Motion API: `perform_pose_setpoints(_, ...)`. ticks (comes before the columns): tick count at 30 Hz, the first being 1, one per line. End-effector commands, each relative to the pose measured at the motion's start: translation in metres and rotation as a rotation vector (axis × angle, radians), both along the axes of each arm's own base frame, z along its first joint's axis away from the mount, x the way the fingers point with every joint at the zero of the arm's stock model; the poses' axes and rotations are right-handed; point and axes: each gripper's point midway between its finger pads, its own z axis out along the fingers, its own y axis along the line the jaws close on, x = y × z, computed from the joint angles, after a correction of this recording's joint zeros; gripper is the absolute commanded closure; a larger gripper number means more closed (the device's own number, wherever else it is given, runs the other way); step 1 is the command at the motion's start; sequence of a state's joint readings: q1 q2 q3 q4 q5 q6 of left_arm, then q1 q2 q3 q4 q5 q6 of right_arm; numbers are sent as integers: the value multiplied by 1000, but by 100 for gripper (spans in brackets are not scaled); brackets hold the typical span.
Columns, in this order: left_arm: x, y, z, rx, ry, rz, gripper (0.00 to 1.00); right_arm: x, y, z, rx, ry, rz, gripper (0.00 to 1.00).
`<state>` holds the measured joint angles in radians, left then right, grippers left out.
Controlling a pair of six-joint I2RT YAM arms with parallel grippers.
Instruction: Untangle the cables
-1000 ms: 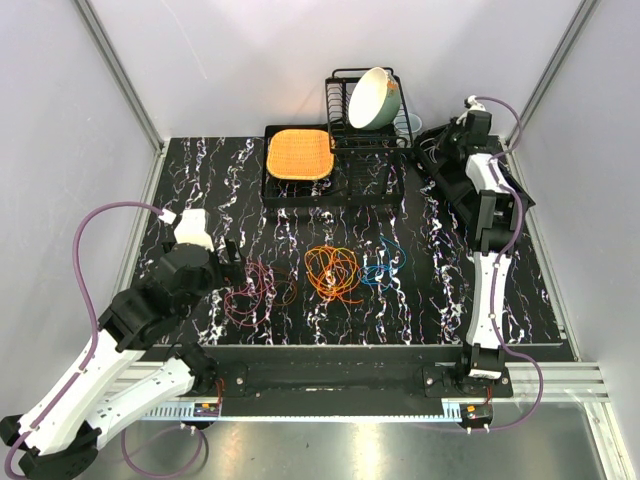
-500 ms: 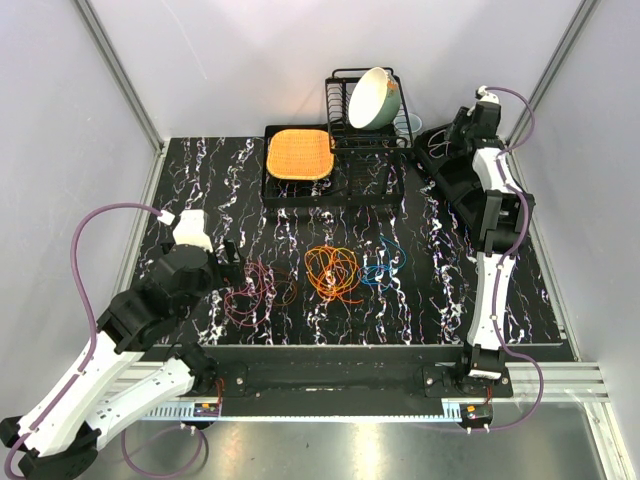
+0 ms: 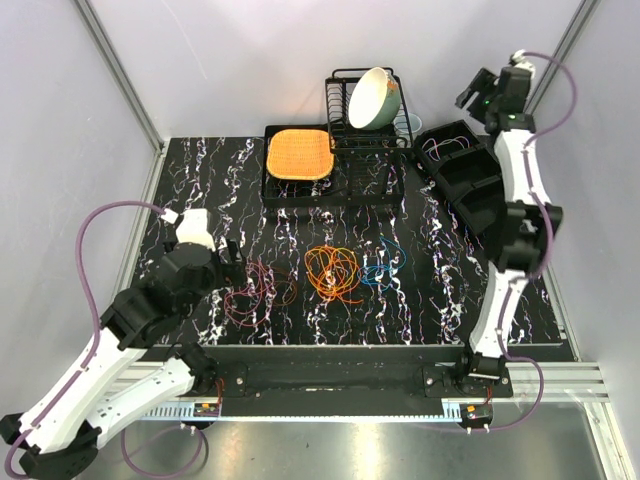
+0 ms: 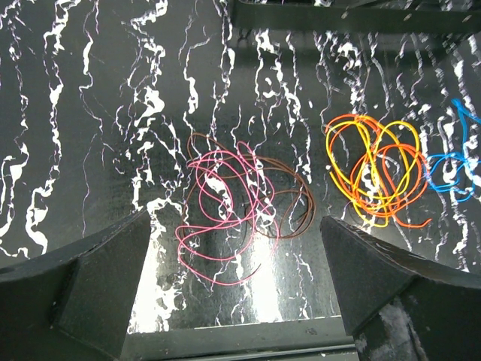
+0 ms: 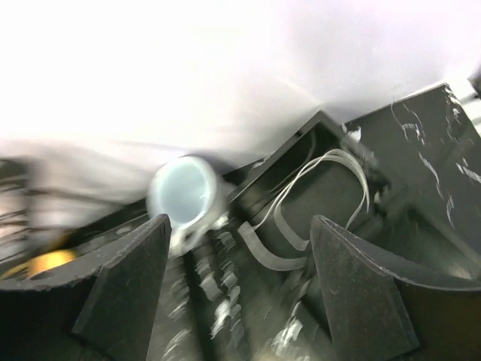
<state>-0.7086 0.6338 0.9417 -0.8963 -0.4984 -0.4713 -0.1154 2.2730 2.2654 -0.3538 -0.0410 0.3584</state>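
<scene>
"On the far side of the table (image 3: 420, 300), what stood there?"

"A wire dish rack (image 3: 340, 88) with a pale bowl (image 3: 373, 97) tipped on edge in it. A black tray (image 3: 300, 192) just to its left held an orange mat (image 3: 298, 154). A black bin (image 3: 465, 170) sat at the far right corner, with a clear cup (image 5: 184, 192) between rack and bin."

"And the arms?"

"The right gripper (image 3: 478, 92) was up high over that far right corner, its fingers spread apart and nothing between them. The left gripper (image 4: 234, 278) hung low near the left front, its fingers also wide apart and empty."

"Where were the cables?"

"The cables lay flat on the near middle of the table in three loose heaps, the right two touching. The pink-and-maroon bundle (image 4: 233, 207) lay furthest left, on the table straight ahead of the left gripper's spread fingers and untouched. The orange bundle (image 3: 335, 272) came next, in the middle. The blue bundle (image 3: 383, 265), the smallest, lay right of it with a touch of green in it."
</scene>
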Motion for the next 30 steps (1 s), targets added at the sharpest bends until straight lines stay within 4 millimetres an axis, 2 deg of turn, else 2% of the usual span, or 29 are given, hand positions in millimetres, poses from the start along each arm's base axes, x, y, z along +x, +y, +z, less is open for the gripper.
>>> perform_pose_setpoints(1, 12, -9, -1, 5, 10, 10, 1, -69, 11, 94, 153, -98, -73, 19)
perform_pose_setpoints(2, 16, -11, -7, 24, 34, 17, 1, -90, 16, 87, 179, -73, -70, 19)
perform_pose_setpoints(4, 20, -17, -15, 9, 68, 42, 2, -109, 24, 86, 203, -86, -73, 19)
perform_pose_setpoints(5, 25, -27, -23, 4, 100, 29, 3, -129, 25, 77, 198, -61, -86, 18)
perform_pose_setpoints(7, 28, -43, -33, -32, 139, 1, 9, -149, 25, 69, 195, -43, -98, 18)
perform_pose_setpoints(8, 32, -56, -34, -65, 147, -25, 11, -167, 26, 62, 192, -26, -100, 18)
perform_pose_setpoints(10, 38, -71, -46, -78, 185, -32, 12, -184, 33, 53, 211, -9, -86, 18)
perform_pose_setpoints(11, 43, -81, -43, -103, 173, -44, 14, -199, 37, 47, 219, 4, -77, 19)
perform_pose_setpoints(12, 47, -88, -52, -99, 200, -41, 14, -207, 38, 42, 234, 14, -77, 19)
perform_pose_setpoints(15, 57, -106, -56, -123, 210, -55, 15, -233, 51, 27, 270, 56, -39, 20)
perform_pose_setpoints(16, 63, -114, -61, -131, 215, -59, 16, -242, 57, 31, 283, 51, -17, 21)
perform_pose_setpoints(17, 64, -121, -66, -141, 229, -71, 18, -249, 60, 20, 295, 80, -14, 21)
perform_pose_setpoints(18, 66, -126, -69, -151, 235, -80, 19, -255, 63, 17, 303, 91, -1, 22)
perform_pose_setpoints(19, 71, -139, -75, -174, 245, -107, 21, -263, 69, 22, 313, 82, 24, 21)
perform_pose_setpoints(21, 73, -151, -83, -198, 261, -129, 22, -272, 76, 14, 328, 103, 45, 22)
perform_pose_setpoints(22, 77, -165, -90, -226, 269, -166, 22, -278, 81, 17, 336, 95, 70, 22)
perform_pose_setpoints(24, 80, -174, -100, -245, 295, -167, 24, -284, 86, 12, 344, 116, 86, 22)
perform_pose_setpoints(25, 83, -183, -99, -266, 287, -188, 25, -287, 91, 13, 355, 117, 109, 22)
perform_pose_setpoints(26, 85, -186, -112, -249, 314, -179, 25, -288, 93, 12, 357, 121, 120, 22)
perform_pose_setpoints(28, 90, -194, -117, -255, 319, -183, 28, -292, 100, 11, 371, 135, 154, 23)
perform_pose_setpoints(30, 93, -198, -130, -242, 342, -177, 29, -295, 105, 9, 387, 143, 175, 23)
